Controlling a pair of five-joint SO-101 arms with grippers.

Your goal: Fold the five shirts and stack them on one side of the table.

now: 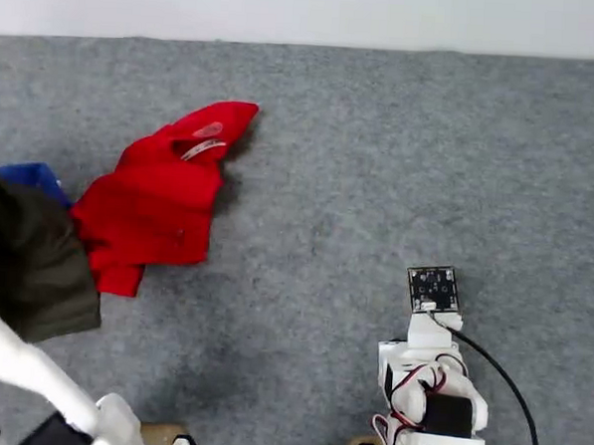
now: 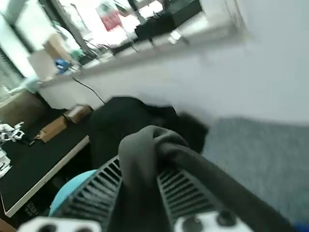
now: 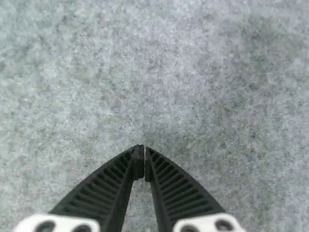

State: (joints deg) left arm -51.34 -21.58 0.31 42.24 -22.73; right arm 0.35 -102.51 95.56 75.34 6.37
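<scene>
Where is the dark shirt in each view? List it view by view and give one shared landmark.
High view: dark shirt at the left edge, beside the red shirt.
Left wrist view: dark shirt bunched in the left gripper.
Right wrist view: right gripper over the grey mat.
Shared landmark: the grey mat.

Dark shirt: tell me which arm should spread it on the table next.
Left. The left gripper is shut on the dark shirt at the left of the table; the right gripper is shut on nothing, over bare table away from it.
</scene>
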